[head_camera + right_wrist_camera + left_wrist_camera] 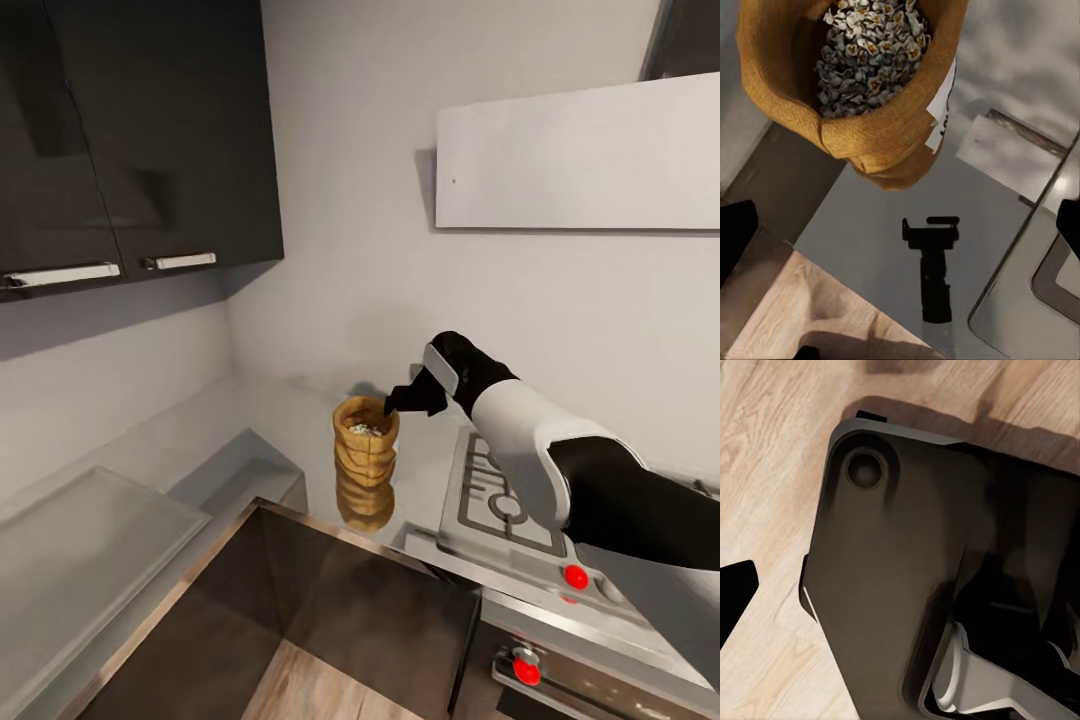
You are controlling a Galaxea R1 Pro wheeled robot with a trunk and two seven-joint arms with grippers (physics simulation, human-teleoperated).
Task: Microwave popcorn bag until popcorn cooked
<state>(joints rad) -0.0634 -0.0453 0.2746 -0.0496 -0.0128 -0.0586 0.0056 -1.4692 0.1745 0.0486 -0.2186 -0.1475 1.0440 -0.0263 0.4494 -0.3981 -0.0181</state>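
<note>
a: start near. what sits closest?

b: in the left wrist view, the robot's own dark base [907,570] over the wood floor [765,450]. one dark fingertip [735,596] of the left end effector shows at the edge of that view; i cannot tell whether it is wide or narrow.

a: and the right arm?

b: it reaches forward from the head view's right, across the corner of the gas hob [500,500], forearm roughly level, wrist bent down toward the sack. the right end effector [400,398] hangs just beside the rim of the popcorn bag [366,462]. in the right wrist view its two fingertips sit at opposite edges, so it is spread wide and holds nothing.

a: where is the bag exactly?

b: upright on the shiny grey countertop [290,420], between the hob and the corner under the dark wall cabinets [140,140]. its mouth is open, with kernels [870,52] visible inside, and its white label [943,112] faces the hob side.

a: so which step?

b: i'd judge the pickup, at the approach: nothing is gripped yet. the next move calls for lowering the fingers to straddle the rolled rim, one inside and one outside, then closing and lifting straight so no kernels spill.

a: farther back?

b: the pale wall and a flat grey range hood [580,155].
</note>
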